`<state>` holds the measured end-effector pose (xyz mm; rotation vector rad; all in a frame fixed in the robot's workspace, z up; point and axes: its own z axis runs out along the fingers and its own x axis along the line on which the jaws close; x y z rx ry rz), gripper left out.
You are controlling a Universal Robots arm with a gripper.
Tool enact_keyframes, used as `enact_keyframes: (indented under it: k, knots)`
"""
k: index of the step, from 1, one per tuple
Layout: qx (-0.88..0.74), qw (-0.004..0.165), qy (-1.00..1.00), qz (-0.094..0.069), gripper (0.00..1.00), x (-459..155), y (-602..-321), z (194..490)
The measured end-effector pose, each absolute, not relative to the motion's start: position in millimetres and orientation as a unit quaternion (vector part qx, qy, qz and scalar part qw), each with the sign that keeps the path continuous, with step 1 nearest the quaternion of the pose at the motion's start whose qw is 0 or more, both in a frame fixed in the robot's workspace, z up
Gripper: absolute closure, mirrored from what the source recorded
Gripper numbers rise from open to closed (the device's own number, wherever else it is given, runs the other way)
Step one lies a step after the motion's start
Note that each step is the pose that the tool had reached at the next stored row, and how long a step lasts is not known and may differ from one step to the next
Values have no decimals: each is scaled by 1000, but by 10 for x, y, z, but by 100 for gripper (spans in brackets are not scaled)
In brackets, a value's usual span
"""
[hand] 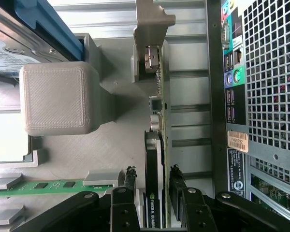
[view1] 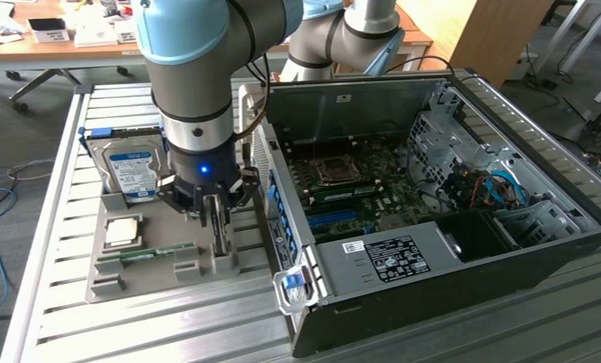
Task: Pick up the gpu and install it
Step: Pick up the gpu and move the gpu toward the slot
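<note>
The gpu stands on edge in a slot of the grey holder tray, just outside the open computer case. In the wrist view the gpu is a thin green board with a black cooler on one face and a silver bracket at its far end. My gripper has come straight down over the card. In the wrist view the gripper straddles the card, one black finger on each side, with a small gap showing on both sides. The gripper is open and holds nothing.
On the tray lie a hard drive with a blue-white label, a square processor and a narrow RAM stick. A grey tray post rises close beside the card. The case's rear panel stands close on the card's other side.
</note>
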<state>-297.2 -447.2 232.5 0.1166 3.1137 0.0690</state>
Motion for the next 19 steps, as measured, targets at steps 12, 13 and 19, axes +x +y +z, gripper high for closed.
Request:
enact_keyframes:
  k: [12, 13, 19]
  knots:
    - [37, 13, 999, 22, 58, -2971, -4414, 2328]
    - [37, 13, 999, 22, 58, -2970, -4405, 2328]
    - [37, 12, 999, 22, 58, -2968, -4354, 2329]
